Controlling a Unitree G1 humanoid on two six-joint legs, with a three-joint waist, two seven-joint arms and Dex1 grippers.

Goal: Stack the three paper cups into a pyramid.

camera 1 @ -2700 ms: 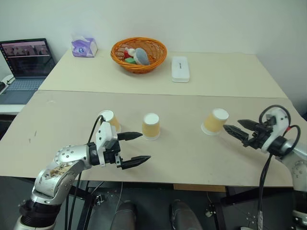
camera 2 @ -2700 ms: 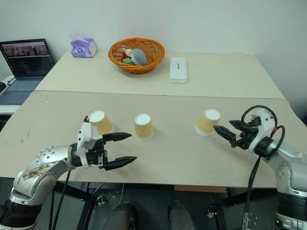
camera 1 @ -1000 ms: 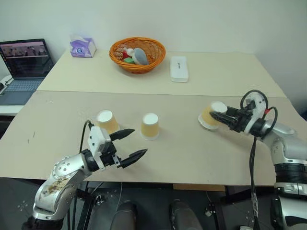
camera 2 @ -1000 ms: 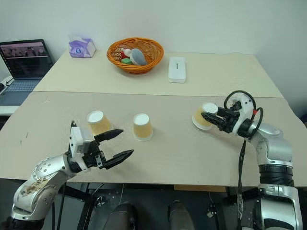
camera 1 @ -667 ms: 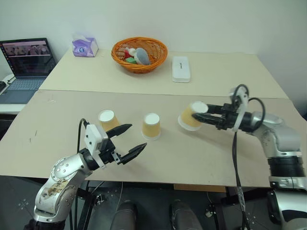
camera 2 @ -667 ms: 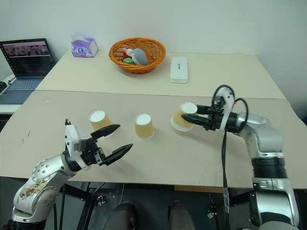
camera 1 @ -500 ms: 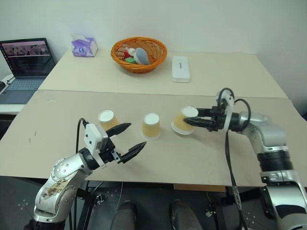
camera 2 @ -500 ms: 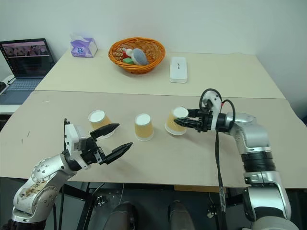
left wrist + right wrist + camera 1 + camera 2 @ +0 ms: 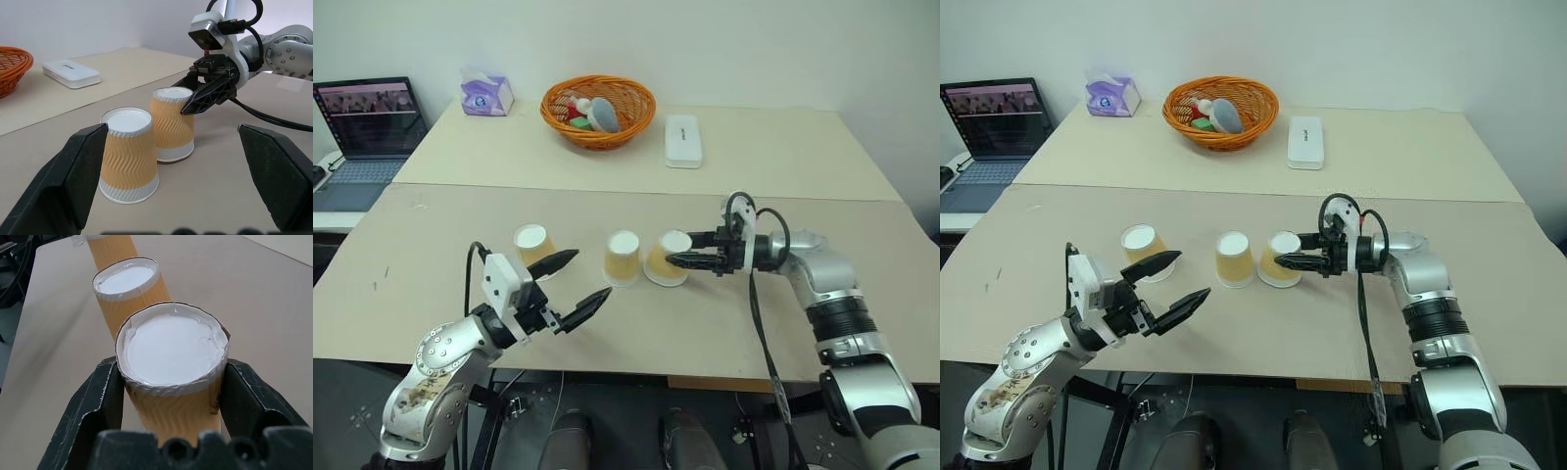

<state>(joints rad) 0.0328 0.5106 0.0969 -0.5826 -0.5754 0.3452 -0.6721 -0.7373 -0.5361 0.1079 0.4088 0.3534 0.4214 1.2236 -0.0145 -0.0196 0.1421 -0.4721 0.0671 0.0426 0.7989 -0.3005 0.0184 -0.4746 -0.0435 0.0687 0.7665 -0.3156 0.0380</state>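
Three paper cups stand upside down in a loose row on the near table (image 9: pixel 724 323) — the right cup (image 9: pixel 667 258) sits just beside the middle cup (image 9: pixel 623 258), while the left cup (image 9: pixel 534 246) stands apart toward the table's left side. The right gripper (image 9: pixel 677 258) clamps the right cup near its upturned base, fingers (image 9: pixel 247 394) pressed on both sides. The left gripper (image 9: pixel 578 280) hovers near the front edge, jaws spread wide and empty, next to the left cup. On the far table, a wicker basket (image 9: pixel 598 110) and a white case (image 9: pixel 682 141).
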